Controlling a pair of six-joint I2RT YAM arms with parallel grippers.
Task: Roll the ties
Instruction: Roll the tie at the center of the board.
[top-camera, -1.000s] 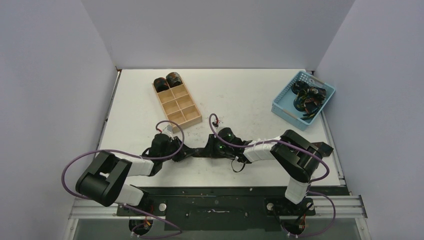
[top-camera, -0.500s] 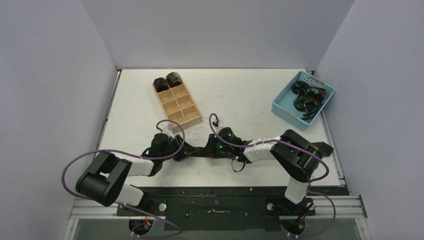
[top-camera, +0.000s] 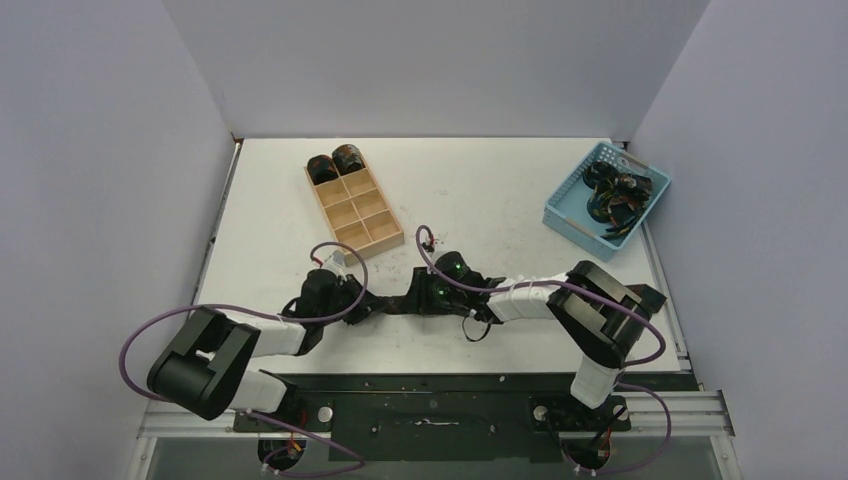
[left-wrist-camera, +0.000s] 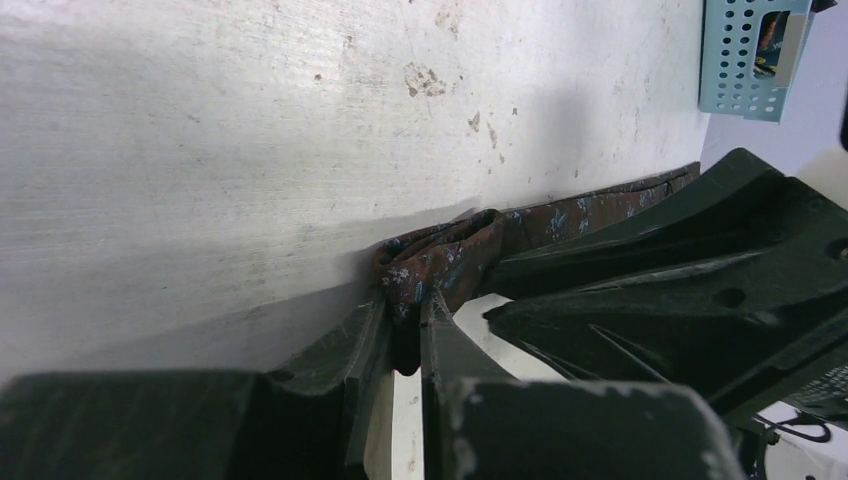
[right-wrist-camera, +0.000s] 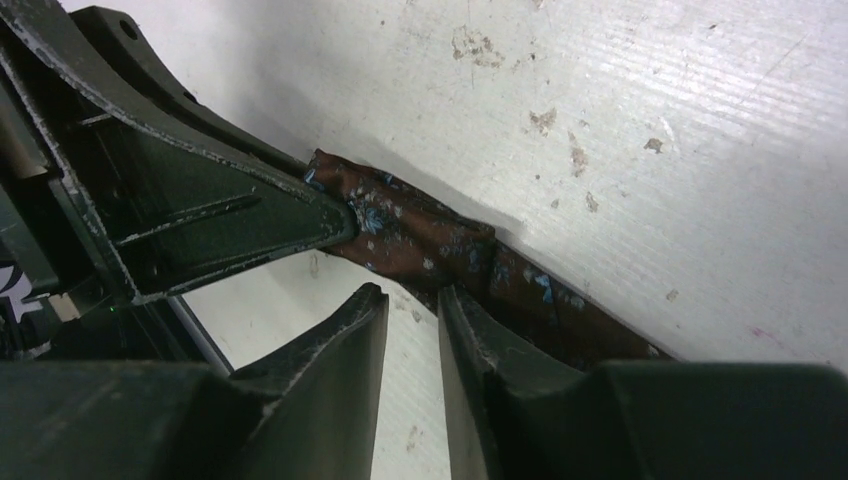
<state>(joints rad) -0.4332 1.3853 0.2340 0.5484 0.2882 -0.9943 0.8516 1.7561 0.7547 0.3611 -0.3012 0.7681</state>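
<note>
Though folded at its left end, lies as tie (top-camera: 395, 303) lengthwise left-to-right on bench (top-camera: 500, 190), clamped in left gripper (left-wrist-camera: 405, 312) jaws, beside right gripper (right-wrist-camera: 412, 297) jaws slightly apart.

Overhead, the tie (top-camera: 393, 303) shows as a short dark strip between the left gripper (top-camera: 364, 305) and the right gripper (top-camera: 416, 300), its right end showing past the right arm. The left wrist view cuts off the blue basket (left-wrist-camera: 735, 60) at its top edge; overhead, the basket's dark contents (top-camera: 615, 195) are too small to count.
</note>
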